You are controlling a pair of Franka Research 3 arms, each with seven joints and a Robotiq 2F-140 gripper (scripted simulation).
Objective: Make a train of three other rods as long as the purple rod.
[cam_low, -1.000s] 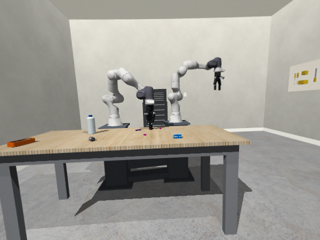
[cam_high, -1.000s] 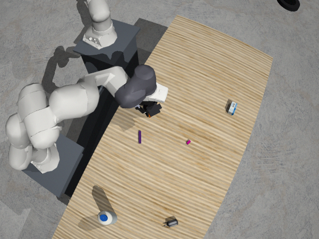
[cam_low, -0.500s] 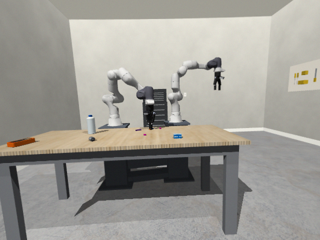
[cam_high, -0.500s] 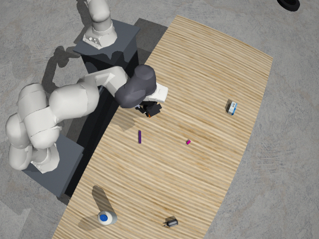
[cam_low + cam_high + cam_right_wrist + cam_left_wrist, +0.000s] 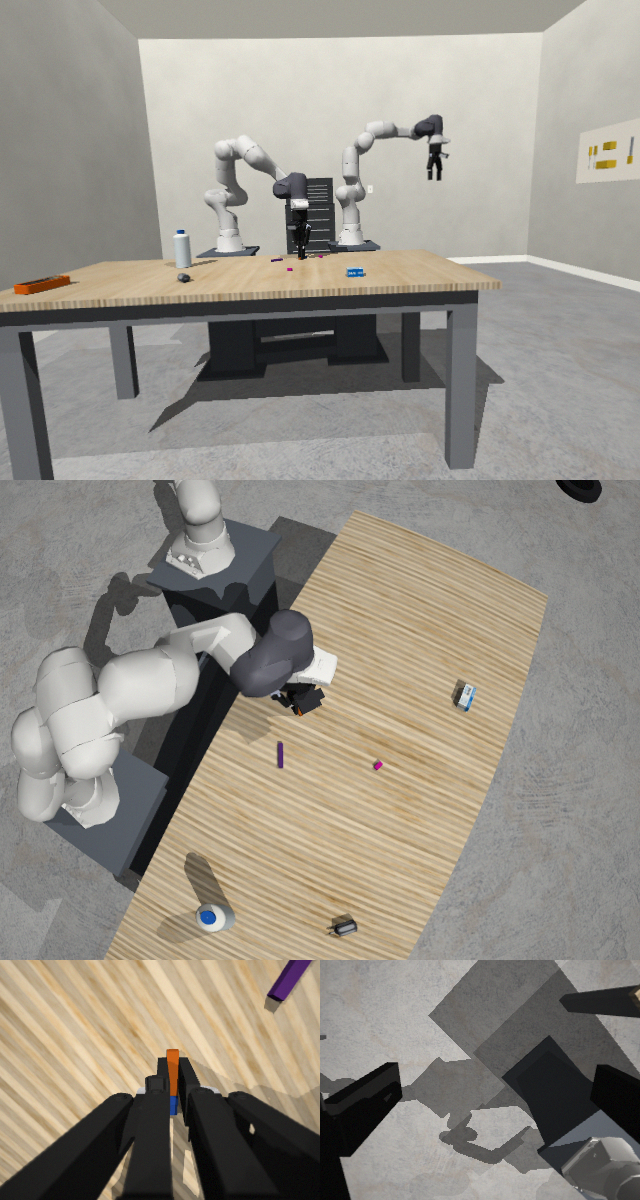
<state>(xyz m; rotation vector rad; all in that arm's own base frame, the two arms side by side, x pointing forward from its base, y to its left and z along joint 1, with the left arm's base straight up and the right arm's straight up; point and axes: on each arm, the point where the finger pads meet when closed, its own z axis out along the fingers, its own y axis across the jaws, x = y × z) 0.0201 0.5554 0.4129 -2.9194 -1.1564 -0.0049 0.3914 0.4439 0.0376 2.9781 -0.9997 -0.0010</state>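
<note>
Purple rod [image 5: 280,755] [image 5: 276,259] [image 5: 291,979], flat on the table, cropped in the right wrist view.
Right gripper [image 5: 299,710] [image 5: 301,257] [image 5: 173,1072]: pinching orange rod [image 5: 300,712] [image 5: 172,1067], partly hidden; blue piece [image 5: 173,1105] at its end, half-masked by fingers. Left gripper [image 5: 434,178] [image 5: 497,1080]: spread.

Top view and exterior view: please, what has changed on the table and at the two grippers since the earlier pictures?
Nothing has visibly changed. The right gripper is at the same place, now shut on the orange rod. The left gripper stays raised and open. The purple rod and the bottle also stay as they were.
</note>
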